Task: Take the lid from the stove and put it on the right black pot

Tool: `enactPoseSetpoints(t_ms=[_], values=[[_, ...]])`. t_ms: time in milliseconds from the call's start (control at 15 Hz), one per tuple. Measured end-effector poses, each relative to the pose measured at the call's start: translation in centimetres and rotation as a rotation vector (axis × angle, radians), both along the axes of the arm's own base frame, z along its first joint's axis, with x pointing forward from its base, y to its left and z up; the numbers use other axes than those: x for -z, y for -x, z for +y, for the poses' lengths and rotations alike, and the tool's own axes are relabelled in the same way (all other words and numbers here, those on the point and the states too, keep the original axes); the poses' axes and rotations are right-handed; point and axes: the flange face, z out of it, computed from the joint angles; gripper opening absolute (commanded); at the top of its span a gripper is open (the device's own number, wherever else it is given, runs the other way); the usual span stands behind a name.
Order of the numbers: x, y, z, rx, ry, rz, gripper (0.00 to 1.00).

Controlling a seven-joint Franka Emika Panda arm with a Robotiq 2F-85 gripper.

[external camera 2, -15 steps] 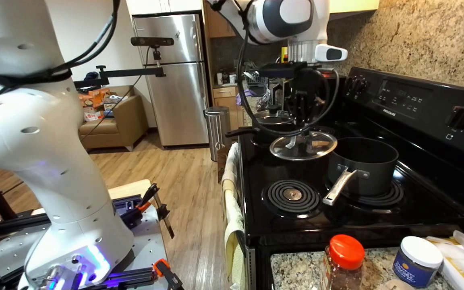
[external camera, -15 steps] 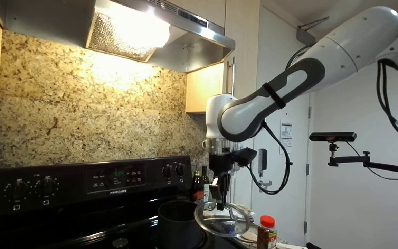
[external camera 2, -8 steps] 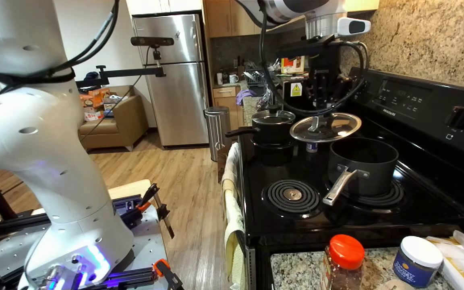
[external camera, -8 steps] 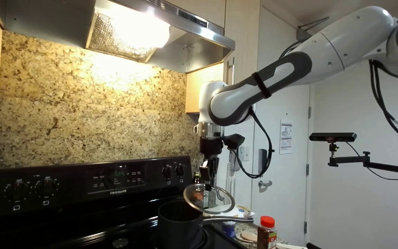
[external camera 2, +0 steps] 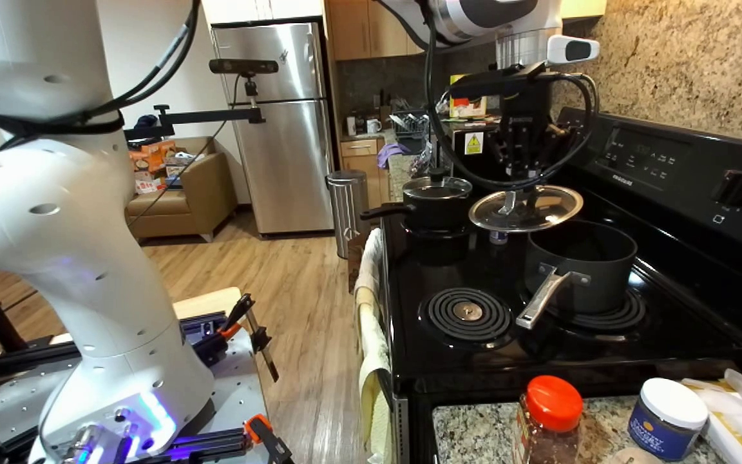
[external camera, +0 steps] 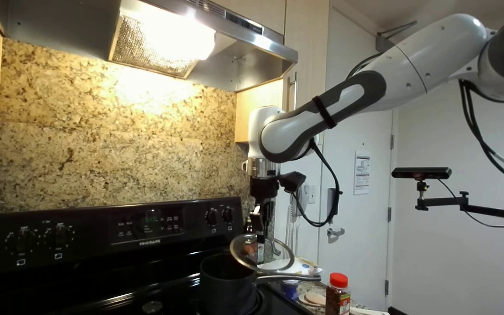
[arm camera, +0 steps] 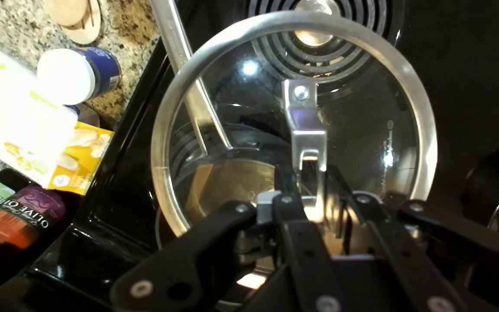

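The lid [external camera: 280, 258] is round, clear glass with a silvery rim and a metal strap handle [arm camera: 303, 112]. It hangs in the air, a little tilted. My gripper [arm camera: 310, 177] is shut on the handle, with black fingers on either side of it. The right black pot [external camera 2: 580, 277] stands uncovered on a burner of the black stove [external camera 2: 661, 341]. In both exterior views the lid [external camera 2: 548, 209] is higher than the pot's rim and off to one side, its edge just overlapping the pot in view. In the wrist view the pot shows partly through the glass.
Another black pot with its own lid [external camera 2: 438, 200] stands on the stove. A bare coil burner [external camera 2: 467, 312] is near the front. A red-capped bottle [external camera 2: 551, 412] and a blue jar [external camera 2: 664, 419] stand on the counter. The range hood [external camera: 252, 33] is overhead.
My gripper, holding the lid, has risen and moved sideways toward the right black pot. In the last half second it has shifted slightly closer and dropped a little.
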Motion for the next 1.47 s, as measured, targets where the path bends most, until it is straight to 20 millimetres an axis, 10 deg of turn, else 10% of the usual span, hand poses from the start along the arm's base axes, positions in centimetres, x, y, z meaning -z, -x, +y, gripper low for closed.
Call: enactPoseSetpoints(t_ms=[1467], values=[[2.8,-10.0,-2.7,-0.161,0.015,0.057,0.05]])
